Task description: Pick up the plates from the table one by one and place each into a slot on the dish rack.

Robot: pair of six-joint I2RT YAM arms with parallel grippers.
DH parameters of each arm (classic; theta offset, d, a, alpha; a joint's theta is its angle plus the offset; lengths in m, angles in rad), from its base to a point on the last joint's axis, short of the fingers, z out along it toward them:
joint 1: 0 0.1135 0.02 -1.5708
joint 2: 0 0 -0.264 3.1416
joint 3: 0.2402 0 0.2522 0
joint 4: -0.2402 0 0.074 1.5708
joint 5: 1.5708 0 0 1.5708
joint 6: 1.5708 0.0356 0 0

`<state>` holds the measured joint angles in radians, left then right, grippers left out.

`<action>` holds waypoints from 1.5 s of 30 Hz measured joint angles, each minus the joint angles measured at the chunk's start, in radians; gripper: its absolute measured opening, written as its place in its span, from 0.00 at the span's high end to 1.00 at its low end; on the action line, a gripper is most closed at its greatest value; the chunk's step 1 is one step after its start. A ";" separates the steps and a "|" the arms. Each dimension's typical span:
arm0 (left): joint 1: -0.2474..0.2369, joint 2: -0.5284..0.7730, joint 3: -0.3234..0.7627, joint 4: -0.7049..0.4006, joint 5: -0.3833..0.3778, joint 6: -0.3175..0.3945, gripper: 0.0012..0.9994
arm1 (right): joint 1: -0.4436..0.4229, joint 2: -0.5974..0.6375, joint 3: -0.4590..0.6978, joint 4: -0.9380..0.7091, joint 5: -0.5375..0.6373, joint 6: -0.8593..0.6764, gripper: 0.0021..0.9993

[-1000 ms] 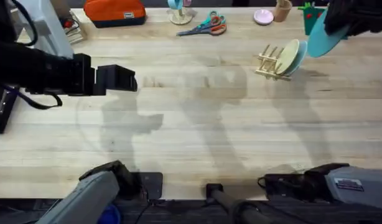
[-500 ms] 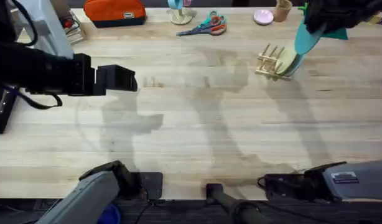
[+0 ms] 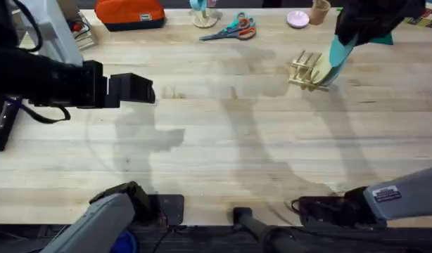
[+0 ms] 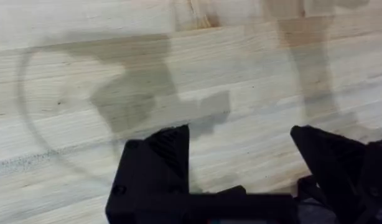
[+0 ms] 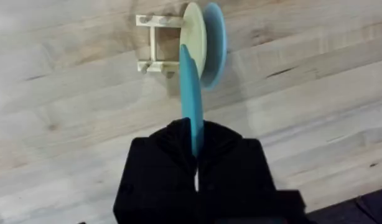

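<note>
The right gripper (image 5: 194, 163) is clamped on the teal plate (image 5: 190, 93), held on edge above the dish rack (image 3: 305, 69) in the upper right of the overhead frame. Two plates already stand there, pale yellow-green (image 5: 194, 31) and light blue (image 5: 214, 43). I judge the plate must go down straight into a free slot beside them. The left gripper (image 4: 241, 168) hangs open and empty over bare table (image 3: 223, 140). Scissors (image 3: 233, 29) lie well apart.

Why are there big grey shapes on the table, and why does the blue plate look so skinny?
Overhead view: the grey shapes on the table are the arms' soft shadows. Left wrist view: another shadow lies ahead of the left gripper. Right wrist view: the right gripper holds the teal plate edge-on, so it looks thin.
</note>
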<state>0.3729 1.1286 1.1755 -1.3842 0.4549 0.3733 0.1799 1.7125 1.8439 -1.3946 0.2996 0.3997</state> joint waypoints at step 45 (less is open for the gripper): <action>0.000 0.000 0.000 -0.008 0.000 0.000 0.00 | -0.035 0.154 0.001 0.106 0.000 -0.004 0.97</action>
<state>0.3729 1.1286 1.1755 -1.3926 0.4549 0.3733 0.1448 1.8662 1.8450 -1.2884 0.2993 0.3954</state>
